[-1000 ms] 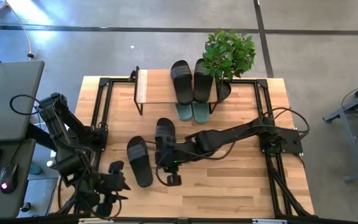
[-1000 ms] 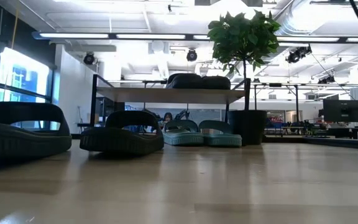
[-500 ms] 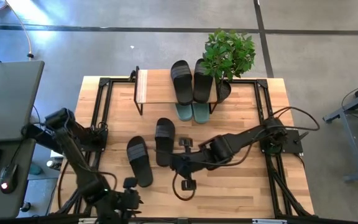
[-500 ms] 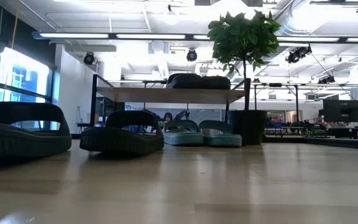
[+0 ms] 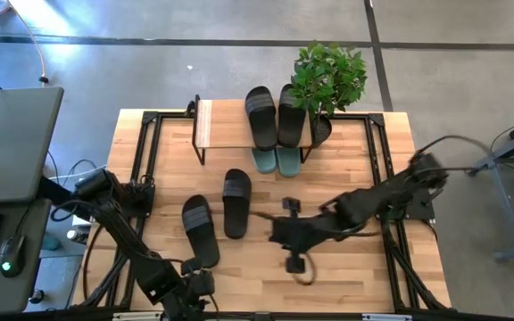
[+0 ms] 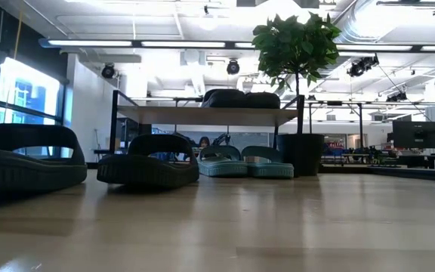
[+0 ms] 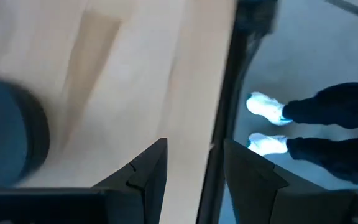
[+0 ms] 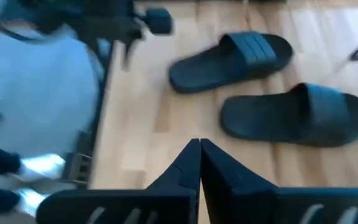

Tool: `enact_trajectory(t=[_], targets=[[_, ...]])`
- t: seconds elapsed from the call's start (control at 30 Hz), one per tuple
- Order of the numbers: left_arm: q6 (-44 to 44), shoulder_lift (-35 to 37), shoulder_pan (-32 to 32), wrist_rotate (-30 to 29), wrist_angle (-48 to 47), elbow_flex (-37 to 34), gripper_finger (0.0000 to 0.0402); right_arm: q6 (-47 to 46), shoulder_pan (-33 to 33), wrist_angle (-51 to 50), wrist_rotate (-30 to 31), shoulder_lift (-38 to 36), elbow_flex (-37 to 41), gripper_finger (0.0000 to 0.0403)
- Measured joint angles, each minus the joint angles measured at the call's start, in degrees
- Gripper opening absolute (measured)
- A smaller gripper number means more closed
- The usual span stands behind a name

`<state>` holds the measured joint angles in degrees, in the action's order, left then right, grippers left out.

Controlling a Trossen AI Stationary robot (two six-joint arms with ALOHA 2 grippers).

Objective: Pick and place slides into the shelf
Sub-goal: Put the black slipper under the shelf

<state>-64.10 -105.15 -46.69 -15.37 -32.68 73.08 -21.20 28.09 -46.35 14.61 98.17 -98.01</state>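
Note:
Two black slides lie soles down on the table's middle left; they also show in the right wrist view. Another black pair lies on the shelf at the far side. The sage-green pair stands on the table under the shelf's front edge. My right gripper is shut and empty, over the table to the right of the loose slides. My left gripper is open and empty at the table's near edge.
A potted plant stands at the shelf's right end. Black metal frames run along the table's left and right sides. A person's feet show on the floor beyond the near edge. Bare wood lies near right.
My right gripper has drawn back from the loose black slides toward the table's right edge. My left gripper has gone toward the table's near edge and a little to the right. The slides have stayed where they were.

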Motion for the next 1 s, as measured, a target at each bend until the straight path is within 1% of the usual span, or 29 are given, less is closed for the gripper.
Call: enact_trajectory(t=[0.1,0.23,0.3,0.4,0.5,0.57,0.67,0.77,0.9,1.0], targets=[[-6.4,-1.5,0.5,2.5,-5.7,0.0,0.0142,-3.6,1.0,8.5,-0.5,-7.8,11.4,0.0000],[-15.4,-1.9,0.6,4.7,-15.8,0.0,0.0142,-8.4,2.5,11.4,1.5,-15.4,23.0,0.0000],[-19.8,-1.9,0.6,6.1,-21.6,0.0,0.0142,-10.0,3.3,12.0,2.0,-18.3,27.3,0.0000],[-26.2,-1.8,0.6,6.4,-31.1,0.0,0.0142,-10.7,4.3,14.3,2.5,-21.7,32.5,0.0000],[-29.6,-1.6,1.1,6.3,-37.8,-0.4,0.0142,-10.8,4.7,15.5,2.9,-24.7,36.7,0.0000],[-30.2,-1.3,1.9,6.3,-37.4,-2.8,0.0142,-11.2,4.7,16.2,3.2,-27.0,39.7,0.0000],[-30.7,0.5,2.7,6.3,-29.9,-8.2,0.0142,-12.8,4.8,19.2,3.1,-31.1,44.8,0.0000],[-36.1,2.7,2.6,6.0,-25.2,-13.4,0.0142,-14.0,5.9,23.8,3.7,-35.8,48.9,0.0000],[-43.5,6.9,0.8,0.8,-23.9,-17.9,0.0143,-15.7,8.4,24.2,6.7,-40.2,51.8,0.0000],[-45.5,9.8,0.5,-0.9,-22.3,-21.7,0.0142,-16.5,9.2,23.0,8.4,-42.1,52.9,0.0000]])
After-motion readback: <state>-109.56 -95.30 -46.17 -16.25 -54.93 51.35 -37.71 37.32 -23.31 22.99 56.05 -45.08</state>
